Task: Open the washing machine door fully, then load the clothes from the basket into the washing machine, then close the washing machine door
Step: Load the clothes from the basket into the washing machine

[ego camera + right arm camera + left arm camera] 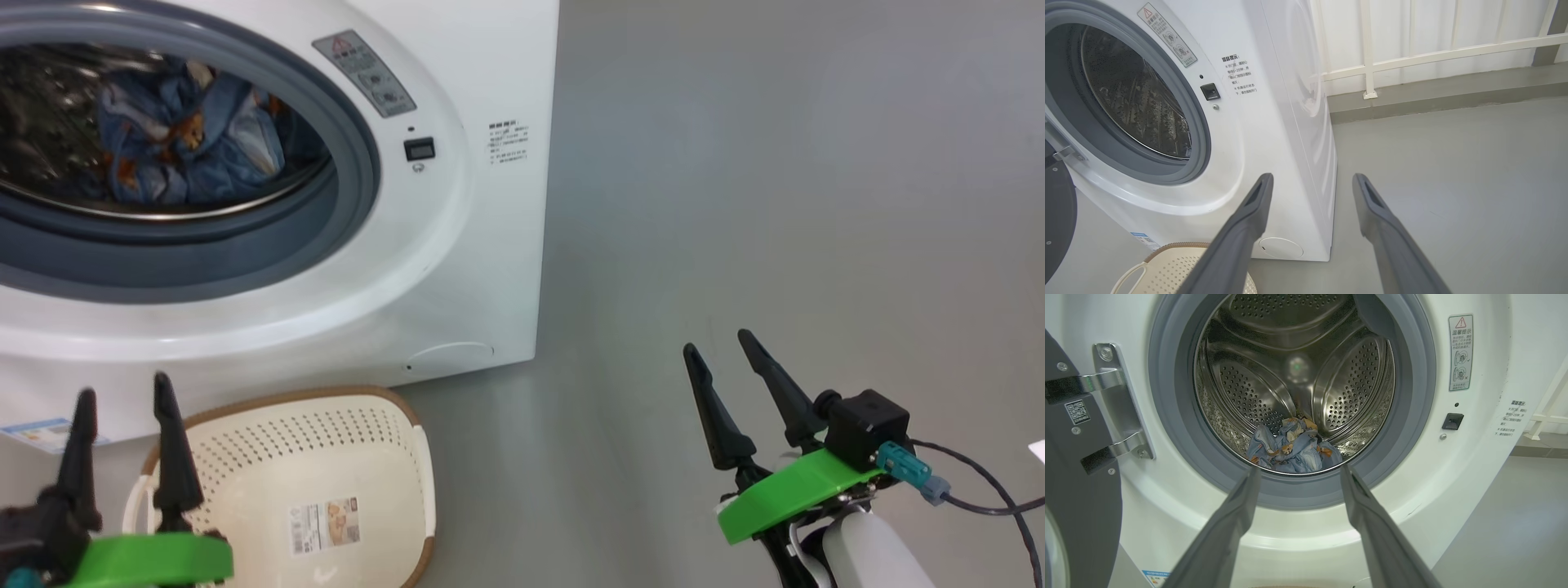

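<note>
Rightward, floor (pixel 775 204) borders washing machine (pixel 469 269).

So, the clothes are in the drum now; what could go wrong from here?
1. The clothes lie near the front edge of the drum; a fold might get pinched by the door when it shuts.
2. The basket stands right before the machine, near the left claw; an arm swinging to the door might knock it.

A smooth grey floor (pixel 775 204) spreads wide, evenly lit and faintly glossy. Along its far edge runs a low grey step (pixel 1433 96). On the step stands a cream-white railing (pixel 1367 49), before a pale panelled wall (pixel 1474 20).
</note>
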{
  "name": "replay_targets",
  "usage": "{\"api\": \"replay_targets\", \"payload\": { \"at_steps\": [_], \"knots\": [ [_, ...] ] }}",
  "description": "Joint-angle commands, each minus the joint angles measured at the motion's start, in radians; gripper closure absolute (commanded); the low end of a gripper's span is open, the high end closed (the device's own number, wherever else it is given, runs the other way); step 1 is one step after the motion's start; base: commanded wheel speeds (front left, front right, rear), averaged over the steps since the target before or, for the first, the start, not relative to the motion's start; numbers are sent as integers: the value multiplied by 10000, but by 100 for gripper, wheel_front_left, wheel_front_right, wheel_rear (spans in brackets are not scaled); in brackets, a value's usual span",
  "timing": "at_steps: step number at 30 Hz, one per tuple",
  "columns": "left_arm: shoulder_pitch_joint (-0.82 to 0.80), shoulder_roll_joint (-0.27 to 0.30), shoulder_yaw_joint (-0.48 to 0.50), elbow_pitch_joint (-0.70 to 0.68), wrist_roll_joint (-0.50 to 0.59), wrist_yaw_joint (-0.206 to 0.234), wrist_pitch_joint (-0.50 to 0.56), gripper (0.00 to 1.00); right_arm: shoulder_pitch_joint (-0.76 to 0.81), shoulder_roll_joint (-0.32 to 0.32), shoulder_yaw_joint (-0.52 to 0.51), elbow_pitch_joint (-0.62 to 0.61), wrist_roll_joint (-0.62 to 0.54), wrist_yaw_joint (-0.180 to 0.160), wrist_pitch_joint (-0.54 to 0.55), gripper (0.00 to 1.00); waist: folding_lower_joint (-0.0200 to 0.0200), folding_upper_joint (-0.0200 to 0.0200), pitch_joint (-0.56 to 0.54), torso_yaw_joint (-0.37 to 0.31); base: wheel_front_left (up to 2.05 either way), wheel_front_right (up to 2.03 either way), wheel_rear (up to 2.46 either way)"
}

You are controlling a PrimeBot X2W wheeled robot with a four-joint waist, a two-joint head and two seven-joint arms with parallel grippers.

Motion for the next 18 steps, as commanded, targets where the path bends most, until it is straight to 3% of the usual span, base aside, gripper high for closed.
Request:
{"api": "replay_targets", "payload": {
  "at_steps": [1, 18],
  "knots": [
    [-13, 189, 437, -302, 112, -67, -79, 0, 78, 88, 259, -194, -121, 62, -49, 0, 1, 0, -315, -14, 0, 0, 0],
    [2197, -965, 1199, -255, 972, -360, -80, 0, 621, 88, 303, -95, -53, 62, -49, 0, 1, 0, -1414, -287, 0, 0, 0]
  ]
}}
